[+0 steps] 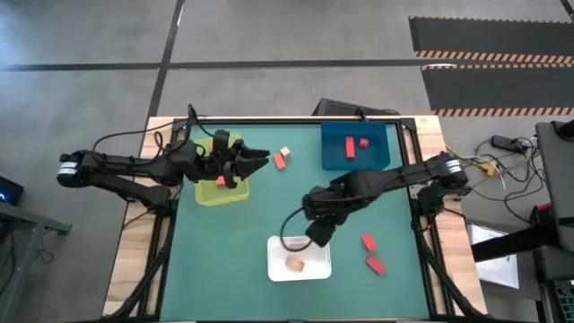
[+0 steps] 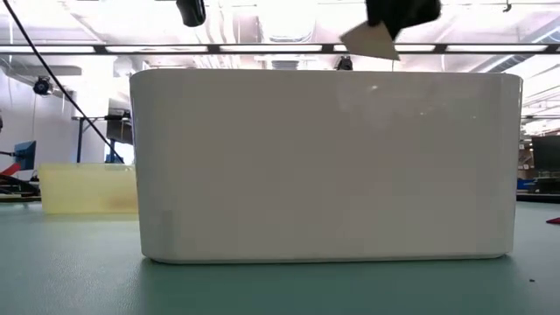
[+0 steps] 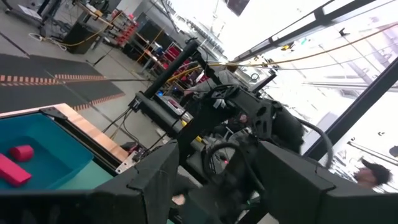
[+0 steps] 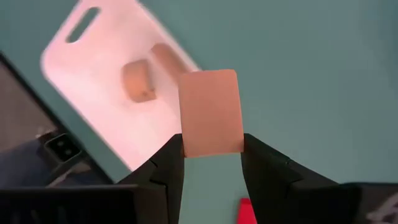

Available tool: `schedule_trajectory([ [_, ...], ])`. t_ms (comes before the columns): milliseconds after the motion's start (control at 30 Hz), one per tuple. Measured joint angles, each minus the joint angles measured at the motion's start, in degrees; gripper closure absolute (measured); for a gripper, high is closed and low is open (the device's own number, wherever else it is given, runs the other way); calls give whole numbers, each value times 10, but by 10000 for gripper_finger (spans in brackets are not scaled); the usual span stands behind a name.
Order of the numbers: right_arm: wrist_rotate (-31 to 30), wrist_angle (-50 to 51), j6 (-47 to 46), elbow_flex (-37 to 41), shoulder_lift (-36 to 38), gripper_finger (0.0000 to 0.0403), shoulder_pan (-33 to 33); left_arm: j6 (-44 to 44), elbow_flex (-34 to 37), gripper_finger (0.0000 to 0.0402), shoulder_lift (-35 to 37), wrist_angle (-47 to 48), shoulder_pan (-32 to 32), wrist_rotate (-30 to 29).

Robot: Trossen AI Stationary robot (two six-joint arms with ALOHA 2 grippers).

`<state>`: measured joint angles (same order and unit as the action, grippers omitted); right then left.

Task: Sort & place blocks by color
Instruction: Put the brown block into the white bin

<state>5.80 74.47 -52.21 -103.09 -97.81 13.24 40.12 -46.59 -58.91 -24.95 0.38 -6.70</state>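
Your right gripper [image 4: 211,163] pinches a tan block [image 4: 210,112] between its fingers, above the green table [image 1: 269,202] just beside the white tray [image 1: 316,266]. The block's long axis runs straight out from the fingertips, its free end pointing away from the wrist. Another tan block [image 1: 295,265] lies in the tray. Your left gripper [image 1: 256,161] hangs by the yellow-green tray [image 1: 215,194], fingers spread and empty.

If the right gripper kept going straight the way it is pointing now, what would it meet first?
Probably the green table top beside the white tray. The right gripper points downward holding a tan block, and the tray with its tan block lies off to one side; depth is unclear.
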Motion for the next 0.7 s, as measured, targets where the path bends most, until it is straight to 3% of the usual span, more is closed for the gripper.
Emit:
schedule_trajectory([
  [333,52,2,28,-123,-115,281,4,-5,2,198,38,1,0,1],
  [700,109,1,19,-134,-186,282,33,-50,8,198,77,0,0,-19],
])
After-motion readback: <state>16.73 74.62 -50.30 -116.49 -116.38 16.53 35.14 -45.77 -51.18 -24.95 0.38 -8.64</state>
